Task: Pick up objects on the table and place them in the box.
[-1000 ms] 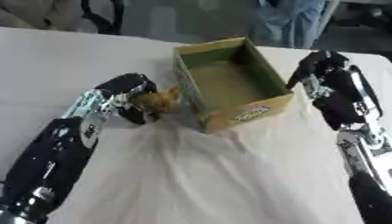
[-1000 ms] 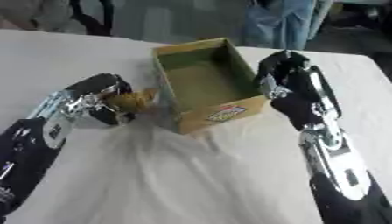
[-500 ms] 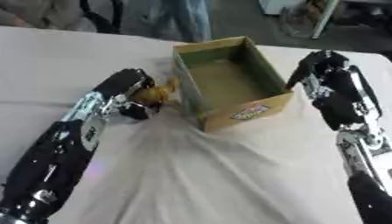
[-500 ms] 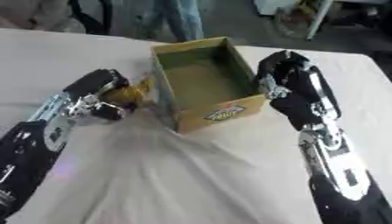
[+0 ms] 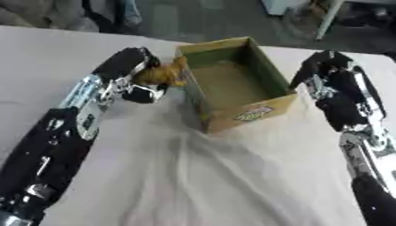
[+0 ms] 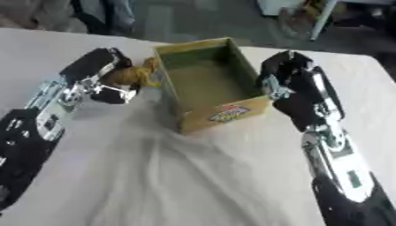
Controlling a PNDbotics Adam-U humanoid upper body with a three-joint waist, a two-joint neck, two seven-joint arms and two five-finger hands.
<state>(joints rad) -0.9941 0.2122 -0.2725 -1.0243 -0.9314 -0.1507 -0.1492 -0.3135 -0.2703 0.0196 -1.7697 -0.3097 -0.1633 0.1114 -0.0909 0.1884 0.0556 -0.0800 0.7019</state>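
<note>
Left eye view shows the left hand (image 5: pixel 133 75) curled round a small brown object (image 5: pixel 160 74), held just outside the box (image 5: pixel 236 112) wall, level with its rim. The right hand (image 5: pixel 329 84) hovers to the right of the box; whether its fingers are spread cannot be told. The box looks empty, so nothing is placed yet; the drop remains.

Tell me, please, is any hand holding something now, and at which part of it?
The left hand is curled round a small brown object beside the box; which part it grips cannot be told. The right hand hovers to the right of the box.
</note>
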